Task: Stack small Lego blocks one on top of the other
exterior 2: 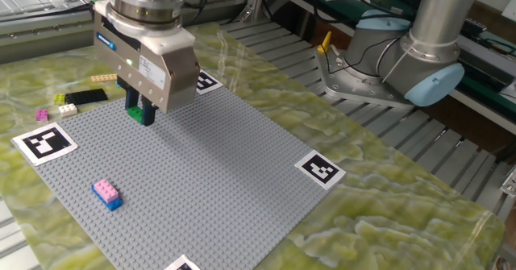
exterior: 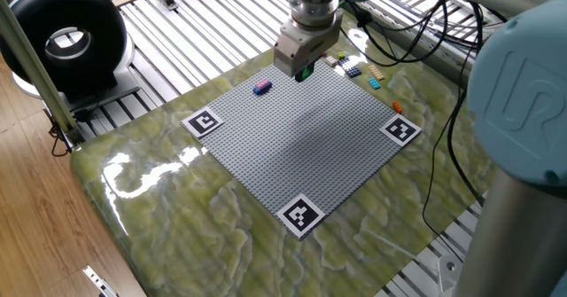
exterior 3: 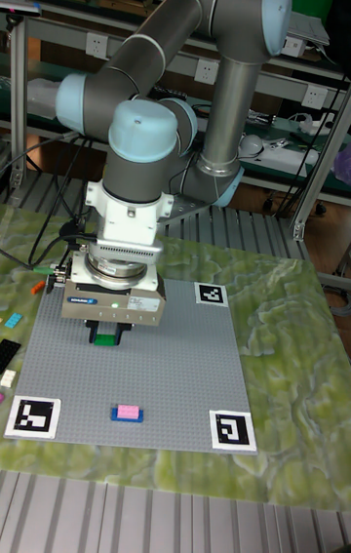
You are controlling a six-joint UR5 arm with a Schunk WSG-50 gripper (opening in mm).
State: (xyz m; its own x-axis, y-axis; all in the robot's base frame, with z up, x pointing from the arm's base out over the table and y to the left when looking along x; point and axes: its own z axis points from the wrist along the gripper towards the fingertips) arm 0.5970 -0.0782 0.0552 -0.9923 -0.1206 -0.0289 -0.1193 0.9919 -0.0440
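**Green brick in my grip, above the baseplate**

My gripper [exterior 2: 142, 114] is clamped on a green Lego brick [exterior 3: 102, 339], held just above the grey baseplate [exterior 2: 210, 173], not seated on it. The pink-on-blue stack [exterior 2: 106, 193] sits on the plate near the front edge, well apart from me. Loose bricks [exterior: 356, 65] lie off the plate on the table [exterior: 177, 217], beside a marker tag [exterior 2: 205, 82]; a cyan one [exterior: 374, 82] and an orange one [exterior: 397, 107] lie near the edge.
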